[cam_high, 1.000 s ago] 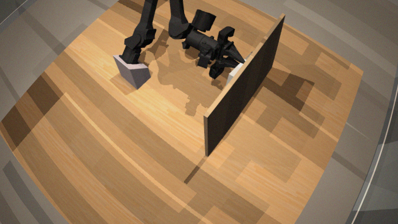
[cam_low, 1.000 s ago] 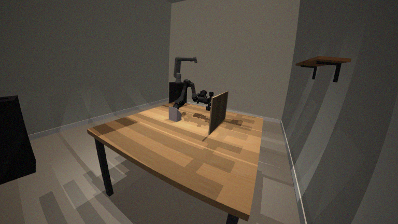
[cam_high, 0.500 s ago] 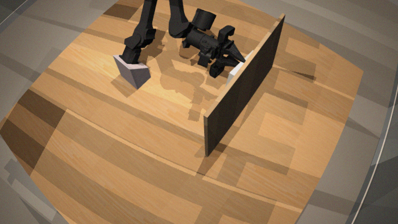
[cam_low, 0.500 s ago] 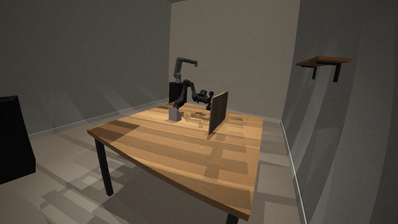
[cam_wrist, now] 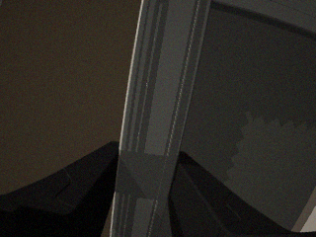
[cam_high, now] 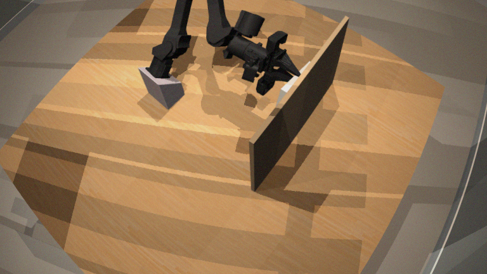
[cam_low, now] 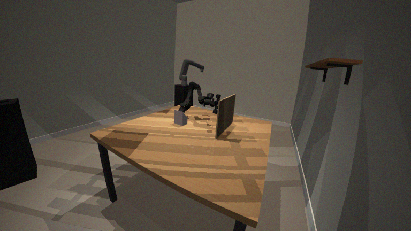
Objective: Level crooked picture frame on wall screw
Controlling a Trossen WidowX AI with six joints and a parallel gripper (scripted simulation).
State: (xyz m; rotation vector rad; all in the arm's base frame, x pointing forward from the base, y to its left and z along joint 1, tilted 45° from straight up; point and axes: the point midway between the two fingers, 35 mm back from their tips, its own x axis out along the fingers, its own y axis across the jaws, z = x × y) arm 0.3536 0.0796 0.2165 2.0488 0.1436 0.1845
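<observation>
The picture frame point(cam_high: 286, 87) point(cam_wrist: 170, 64) shows as a pale edge behind the wall panel in the top view. In the wrist view its grey side bar runs nearly upright, its top leaning right, with the dark picture area point(cam_wrist: 217, 89) to its right. My gripper point(cam_high: 295, 77) point(cam_wrist: 145, 157) is shut on this side bar, one finger on each side. In the exterior view the gripper point(cam_low: 217, 105) is at the panel's left face and the frame is hidden. The screw and the notched strip are hidden. Whether the frame hangs level cannot be told from these views.
The upright wall panel point(cam_high: 305, 102) point(cam_low: 225, 116) point(cam_wrist: 59, 74) stands on the wooden table point(cam_high: 161, 191) point(cam_low: 181, 152). The arm's grey wedge base point(cam_high: 165, 93) point(cam_low: 180, 117) is to its left. A shelf point(cam_low: 336, 62) is on the room wall at the right.
</observation>
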